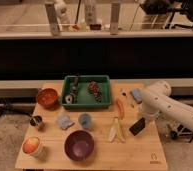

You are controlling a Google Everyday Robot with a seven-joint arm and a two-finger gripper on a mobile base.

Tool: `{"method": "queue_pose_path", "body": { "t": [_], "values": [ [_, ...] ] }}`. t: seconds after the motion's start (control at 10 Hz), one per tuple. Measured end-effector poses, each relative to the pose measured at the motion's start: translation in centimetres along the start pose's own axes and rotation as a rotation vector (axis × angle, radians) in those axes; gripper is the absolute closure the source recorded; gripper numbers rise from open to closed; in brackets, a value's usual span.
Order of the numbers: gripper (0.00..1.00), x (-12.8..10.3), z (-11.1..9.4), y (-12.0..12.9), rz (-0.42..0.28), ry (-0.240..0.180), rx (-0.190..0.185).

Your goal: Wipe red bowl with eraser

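The red bowl [47,97] sits at the table's far left, beside the green tray. The eraser [137,127], a small black block, hangs tilted from my gripper, above the table near its right edge. My white arm [162,102] reaches in from the right and bends down over it. The gripper [140,119] is at the arm's lower end, right above the eraser's top and holding it. The arm hides how the gripper meets the eraser. The red bowl is far from the gripper, across the table.
A green tray [86,91] with dark items stands at the back centre. A purple bowl [80,145], blue cup [85,120], crumpled blue cloth [65,121], small dark cup [37,121] and an apple in a white dish [32,146] lie between. A banana [116,131], orange-red vegetable [120,106] and light blue pad [136,96] are near the arm.
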Motion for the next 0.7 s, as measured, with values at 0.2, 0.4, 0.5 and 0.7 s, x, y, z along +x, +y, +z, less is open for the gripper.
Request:
{"method": "queue_pose_path", "body": {
  "t": [0.2,0.4,0.5,0.7],
  "values": [
    [1.0,-0.5,-1.5,-1.2,-0.013,0.013,0.015],
    [1.0,-1.7,-2.7,-2.6,-0.034,0.019,0.025],
    [1.0,-1.7,-3.0,-2.8,-0.036,0.022,0.028],
    [1.0,-2.0,-4.0,-4.1,-0.048,0.037,0.041]
  ]
}}
